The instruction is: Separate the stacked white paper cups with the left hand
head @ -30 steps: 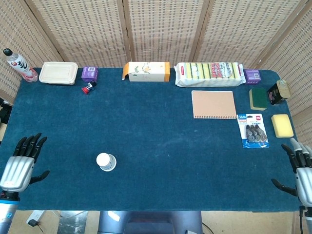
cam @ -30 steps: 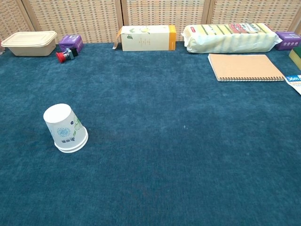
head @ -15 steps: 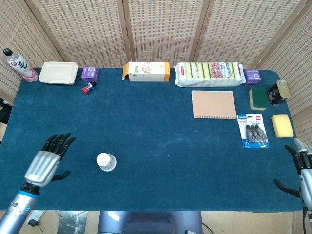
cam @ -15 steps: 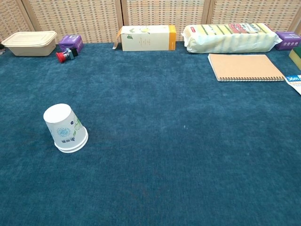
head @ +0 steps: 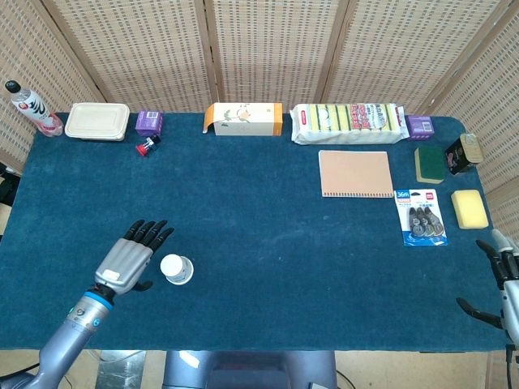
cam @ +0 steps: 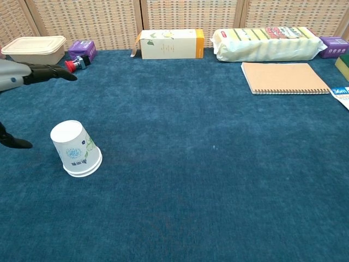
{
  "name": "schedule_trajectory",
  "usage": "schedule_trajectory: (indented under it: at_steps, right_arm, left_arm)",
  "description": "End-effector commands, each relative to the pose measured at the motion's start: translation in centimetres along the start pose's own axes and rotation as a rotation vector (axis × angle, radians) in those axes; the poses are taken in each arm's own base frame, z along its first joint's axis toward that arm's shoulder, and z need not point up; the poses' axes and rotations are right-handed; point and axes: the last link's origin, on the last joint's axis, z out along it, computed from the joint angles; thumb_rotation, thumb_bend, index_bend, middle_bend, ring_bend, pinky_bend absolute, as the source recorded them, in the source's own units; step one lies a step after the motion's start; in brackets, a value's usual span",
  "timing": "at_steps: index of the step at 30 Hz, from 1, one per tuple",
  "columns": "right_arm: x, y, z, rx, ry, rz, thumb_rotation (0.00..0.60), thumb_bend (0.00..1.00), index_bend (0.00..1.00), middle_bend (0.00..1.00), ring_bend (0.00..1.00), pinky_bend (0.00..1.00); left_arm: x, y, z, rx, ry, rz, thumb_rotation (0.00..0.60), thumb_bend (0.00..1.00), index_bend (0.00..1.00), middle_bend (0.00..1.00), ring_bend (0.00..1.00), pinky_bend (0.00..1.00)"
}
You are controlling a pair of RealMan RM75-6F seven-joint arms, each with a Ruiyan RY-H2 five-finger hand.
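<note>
The stacked white paper cups (head: 176,269) (cam: 76,149) stand upside down on the blue table cloth, a green print on their side. My left hand (head: 130,256) (cam: 32,75) hovers just left of them, fingers spread and holding nothing; it is apart from the cups. In the chest view only its fingertips and thumb enter from the left edge. My right hand (head: 504,279) sits at the table's front right corner, far from the cups, fingers apart and empty.
Along the back edge lie a bottle (head: 29,108), a lunch box (head: 97,121), a purple box (head: 149,121), a red-capped item (head: 147,147), a carton (head: 244,118) and a sponge pack (head: 349,122). A notebook (head: 355,173), a blister pack (head: 421,217) and sponges (head: 469,208) lie at the right.
My left hand has moved from the front left corner rightward and forward to just beside the cups. The cups have not moved. The right hand has stayed where it was.
</note>
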Motion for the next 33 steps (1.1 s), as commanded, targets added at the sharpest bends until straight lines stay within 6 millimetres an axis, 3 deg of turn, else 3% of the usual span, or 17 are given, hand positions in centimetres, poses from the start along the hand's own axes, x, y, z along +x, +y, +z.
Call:
schedule_trajectory:
  at_steps: [1, 7, 17, 33]
  right_arm:
    - [0.0, 0.0, 0.0, 0.0, 0.001, 0.003, 0.6, 0.15, 0.1, 0.0, 0.0, 0.0]
    - [0.2, 0.2, 0.0, -0.003, 0.0, 0.01, 0.6, 0.15, 0.1, 0.0, 0.0, 0.0]
    - [0.4, 0.3, 0.0, -0.004, 0.003, 0.023, 0.6, 0.15, 0.1, 0.0, 0.0, 0.0]
    - [0.4, 0.2, 0.0, 0.003, -0.011, 0.036, 0.6, 0.15, 0.1, 0.0, 0.0, 0.0]
  left_arm:
    - [-0.1, 1.3, 1.0, -0.016, -0.028, -0.004, 0.6, 0.13, 0.0, 0.0, 0.0, 0.0]
    - [-0.5, 2.1, 2.1, -0.013, -0.05, -0.021, 0.6, 0.13, 0.01, 0.0, 0.0, 0.0]
    - [-0.9, 2.4, 2.3, -0.006, -0.07, -0.029, 0.6, 0.14, 0.22, 0.0, 0.0, 0.0]
    - [-0.8, 2.3, 2.2, 0.015, -0.084, -0.021, 0.6, 0.23, 0.26, 0.0, 0.0, 0.0]
